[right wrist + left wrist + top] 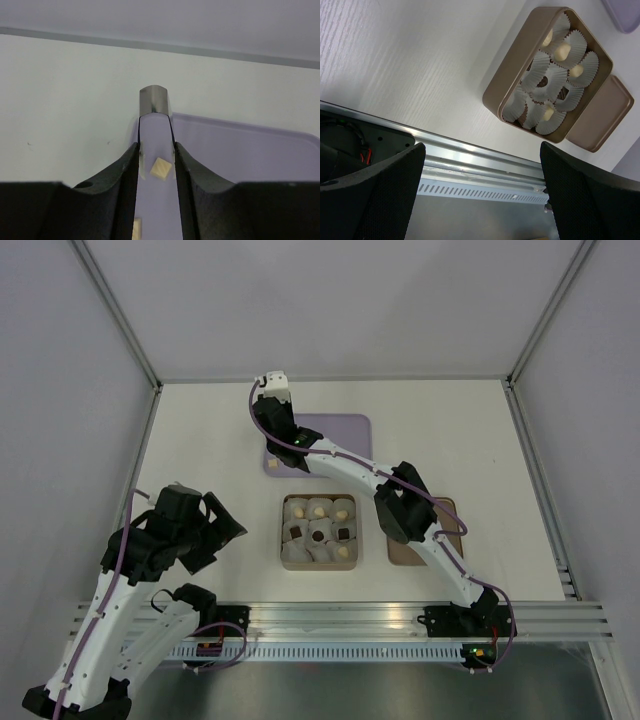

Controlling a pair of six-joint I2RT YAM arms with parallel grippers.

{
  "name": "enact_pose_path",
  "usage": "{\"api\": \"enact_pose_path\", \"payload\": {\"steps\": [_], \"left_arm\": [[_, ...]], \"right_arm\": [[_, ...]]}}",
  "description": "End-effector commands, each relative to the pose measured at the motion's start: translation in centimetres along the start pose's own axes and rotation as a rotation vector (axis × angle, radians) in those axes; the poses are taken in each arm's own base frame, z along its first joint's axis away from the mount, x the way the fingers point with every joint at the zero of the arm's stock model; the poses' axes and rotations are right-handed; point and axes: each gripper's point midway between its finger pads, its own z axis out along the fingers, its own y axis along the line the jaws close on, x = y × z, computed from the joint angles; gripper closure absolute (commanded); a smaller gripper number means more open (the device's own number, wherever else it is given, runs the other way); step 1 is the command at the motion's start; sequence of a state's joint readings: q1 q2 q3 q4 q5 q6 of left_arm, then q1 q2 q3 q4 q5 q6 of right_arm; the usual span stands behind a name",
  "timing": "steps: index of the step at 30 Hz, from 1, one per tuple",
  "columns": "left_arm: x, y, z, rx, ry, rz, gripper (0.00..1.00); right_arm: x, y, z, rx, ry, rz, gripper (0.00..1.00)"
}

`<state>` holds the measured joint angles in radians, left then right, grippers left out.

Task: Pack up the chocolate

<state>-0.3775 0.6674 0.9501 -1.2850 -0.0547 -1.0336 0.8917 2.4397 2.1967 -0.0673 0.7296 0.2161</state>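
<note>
Top view: box (282, 530) mid-table, most paper cups (298, 554) holding chocolate (320, 536), pale and dark; two cups toward 7 o'clock look empty. Brown lid (450, 515) off at 3 o'clock. At 12 o'clock, right gripper (272, 380) over purple tray (345, 435); at 9 o'clock, left gripper (222, 525).

Left wrist: jaws wide apart, empty; box at 1 o'clock.

Right wrist: jaws a narrow slot apart, small metal tongs held between them; loose tan cube (161, 168) on tray below.

Judged mostly packed; last cubes and lid left.

Site: robot lab cell | you see grey panel walls (340, 300) in metal framing (113, 308) | white table (210, 430) | slotted aluminium rail (340, 616) along your near edge.
</note>
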Motion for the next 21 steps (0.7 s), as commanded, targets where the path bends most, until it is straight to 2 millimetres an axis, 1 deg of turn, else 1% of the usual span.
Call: {"api": "enact_pose_path", "payload": {"steps": [1, 21], "left_arm": [[-0.6, -0.3, -0.3, 0.011, -0.03, -0.004, 0.01], [-0.6, -0.2, -0.2, 0.01, -0.033, -0.009, 0.0]], "right_arm": [[-2.3, 0.5, 0.5, -0.013, -0.054, 0.067, 0.61], [0.3, 0.3, 1.8, 0.004, -0.017, 0.054, 0.61]]}}
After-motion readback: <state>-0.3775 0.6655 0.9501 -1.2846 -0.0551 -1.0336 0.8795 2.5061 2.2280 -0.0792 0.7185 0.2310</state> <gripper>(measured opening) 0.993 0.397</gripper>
